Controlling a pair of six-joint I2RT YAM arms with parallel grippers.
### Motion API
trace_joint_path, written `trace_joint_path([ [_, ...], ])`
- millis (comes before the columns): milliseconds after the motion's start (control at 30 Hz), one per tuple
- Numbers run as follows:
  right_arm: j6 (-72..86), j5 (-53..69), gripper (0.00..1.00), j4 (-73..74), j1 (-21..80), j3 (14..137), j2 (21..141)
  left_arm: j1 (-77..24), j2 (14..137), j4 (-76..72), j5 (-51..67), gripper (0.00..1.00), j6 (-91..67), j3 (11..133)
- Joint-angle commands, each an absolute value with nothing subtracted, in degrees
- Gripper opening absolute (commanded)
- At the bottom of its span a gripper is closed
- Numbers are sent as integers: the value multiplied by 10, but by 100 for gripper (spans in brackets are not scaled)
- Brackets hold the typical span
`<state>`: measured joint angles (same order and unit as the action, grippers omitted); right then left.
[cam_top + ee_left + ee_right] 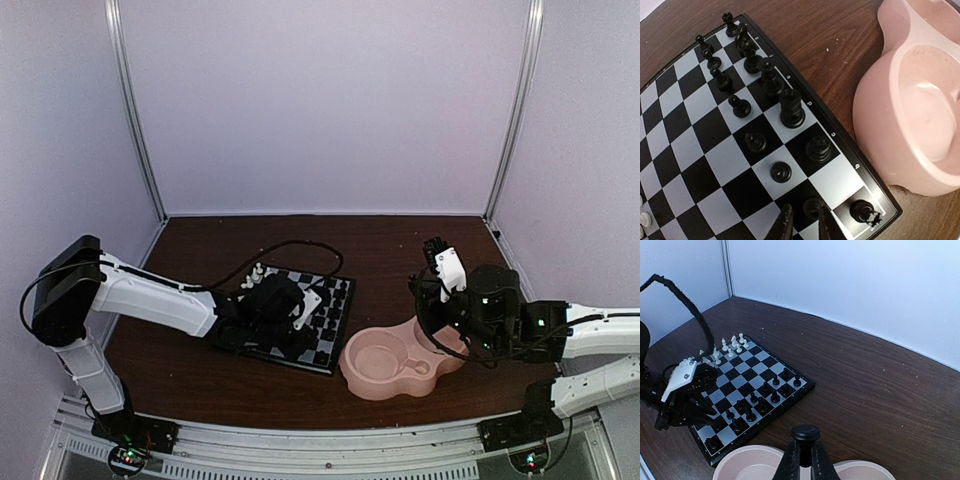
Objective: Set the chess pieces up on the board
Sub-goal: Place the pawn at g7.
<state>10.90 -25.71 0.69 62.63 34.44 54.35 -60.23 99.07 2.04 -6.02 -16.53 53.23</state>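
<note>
Chess pieces [791, 107]: tiny glossy plastic men w/ turned, ringed bodies, standing upright on the board [705, 150], a flat square of blk and pale grey checks w/ a thin dark lettered border. It lies on the dark wood-grain tabletop [880, 405], skewed to its edges, just beside a smooth pink two-bowl dish [875, 125]. Blk men form 2 rows along the board edge nearest the dish: I count 14, 7 per row, w/ one gap in the outer row next to the corner piece. White men [733, 342] bunch toward the opposite edge, too small to count. L pincer [805, 222] hangs low over the board, fingers a little apart either side of the inner row's end pawn [813, 206]; contact unclear. R pincer [805, 447], above the dish, is pressed together on 1 more blk piece [806, 432], its flat round base poking past the fingertips.
</note>
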Motion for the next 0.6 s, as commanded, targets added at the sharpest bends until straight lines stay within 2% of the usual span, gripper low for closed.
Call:
trace_joint_path([
  [0,115,-257,0,9,625,343,541,-606,1002,24,-69,17,-162,547],
  [100,115,-257,0,9,625,343,541,-606,1003,24,-69,16,-161,548],
  [267,115,-256,0,9,625,342,540,-607,1005,25,-68,23,-163,550],
  [467,114,-255,0,8,625,342,542,-607,1006,33,-70,23,-164,554],
  [567,114,-248,0,9,625,346,546,-609,994,33,-70,27,-165,551],
])
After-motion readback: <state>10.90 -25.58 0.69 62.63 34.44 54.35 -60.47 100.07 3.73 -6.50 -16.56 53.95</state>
